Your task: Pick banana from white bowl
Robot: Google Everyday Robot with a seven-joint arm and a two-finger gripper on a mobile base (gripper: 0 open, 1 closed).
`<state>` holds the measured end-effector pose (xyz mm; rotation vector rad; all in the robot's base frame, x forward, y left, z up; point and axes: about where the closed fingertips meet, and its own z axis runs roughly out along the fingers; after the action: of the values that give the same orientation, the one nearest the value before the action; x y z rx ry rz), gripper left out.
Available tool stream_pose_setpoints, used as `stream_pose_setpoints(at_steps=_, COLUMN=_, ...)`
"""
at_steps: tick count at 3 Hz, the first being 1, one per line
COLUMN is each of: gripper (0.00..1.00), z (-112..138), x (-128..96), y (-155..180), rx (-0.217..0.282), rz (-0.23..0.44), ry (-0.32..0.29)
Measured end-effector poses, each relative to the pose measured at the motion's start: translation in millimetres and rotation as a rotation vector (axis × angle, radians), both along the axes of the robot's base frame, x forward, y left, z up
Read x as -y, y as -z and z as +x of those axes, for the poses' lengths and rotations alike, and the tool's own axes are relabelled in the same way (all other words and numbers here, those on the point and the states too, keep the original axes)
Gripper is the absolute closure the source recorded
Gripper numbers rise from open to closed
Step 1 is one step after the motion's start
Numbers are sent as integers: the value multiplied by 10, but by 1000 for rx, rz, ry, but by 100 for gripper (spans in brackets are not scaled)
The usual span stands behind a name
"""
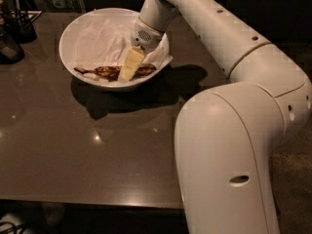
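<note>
The white bowl stands on the dark table at the back left, lined with crumpled white paper. The banana, long, slim and mostly dark brown, lies across the near side of the bowl on the paper. My gripper reaches down into the bowl from the right. Its cream-coloured tip sits right over the middle-right part of the banana and hides that stretch of it. I cannot tell whether it touches the banana.
Small dark containers stand at the table's far left edge. The grey-brown table runs to a front edge near the bottom of the view. My white arm and base fill the right side.
</note>
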<state>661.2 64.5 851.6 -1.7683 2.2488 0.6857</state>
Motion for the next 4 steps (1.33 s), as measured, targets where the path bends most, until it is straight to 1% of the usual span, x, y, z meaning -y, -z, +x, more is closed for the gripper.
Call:
stream_pose_setpoints(at_steps=1, gripper=43, z=9, x=87, y=19, rx=48, rz=-75, ry=22)
stream_pose_setpoints(at_steps=2, gripper=65, z=38, x=61, y=56, rx=53, rz=-72, ry=25)
stream_pose_setpoints(at_steps=3, gripper=90, z=39, x=59, y=56, rx=53, rz=-71, ry=25)
stream_pose_setpoints(at_steps=4, gripper=100, z=26, x=110, y=-99, rx=87, rz=-10, ry=25)
